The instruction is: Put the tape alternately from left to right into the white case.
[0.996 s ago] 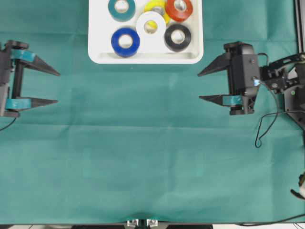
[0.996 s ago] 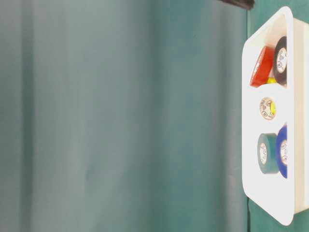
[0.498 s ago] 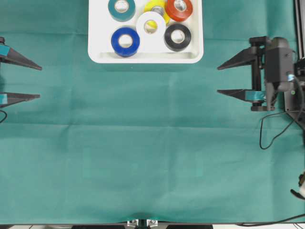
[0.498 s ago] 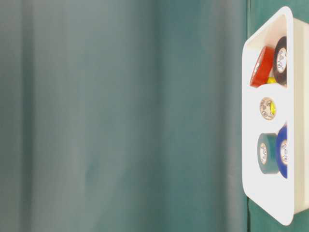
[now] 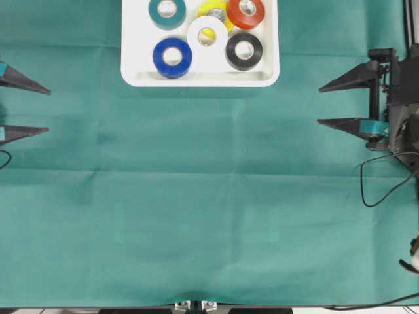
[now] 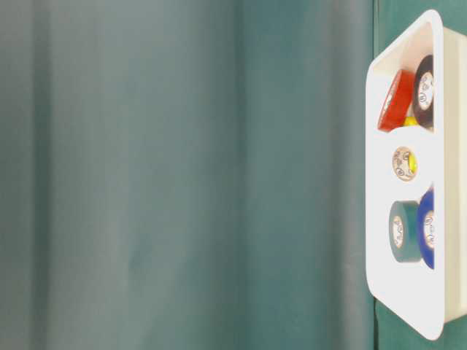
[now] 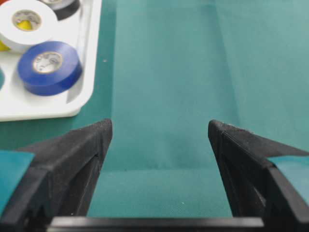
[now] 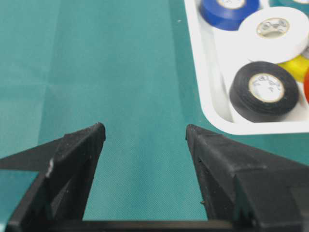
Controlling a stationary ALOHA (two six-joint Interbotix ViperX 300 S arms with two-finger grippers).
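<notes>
Both arms have pulled back toward the table edges since a second ago — the left gripper [image 5: 23, 106] is now mostly out of the overhead view, only its two finger tips showing, and the right gripper [image 5: 337, 103] has retreated to the far right. Both sets of jaws stand wide apart and hold nothing; the wrist views show only bare green cloth [image 5: 209, 216] between the fingers. I read that as the job finished, arms heading home.

The white case [image 5: 200, 80] sits at the top middle of the overhead view with all six rolls inside: blue tape [image 5: 172, 57], teal tape [image 5: 167, 11], white tape [image 5: 207, 36], yellow tape [image 5: 214, 10], black tape [image 5: 243, 50], red tape [image 5: 246, 11]. The white roll lies partly on the yellow one — the red roll overlaps the yellow too. No roll left on the cloth.
</notes>
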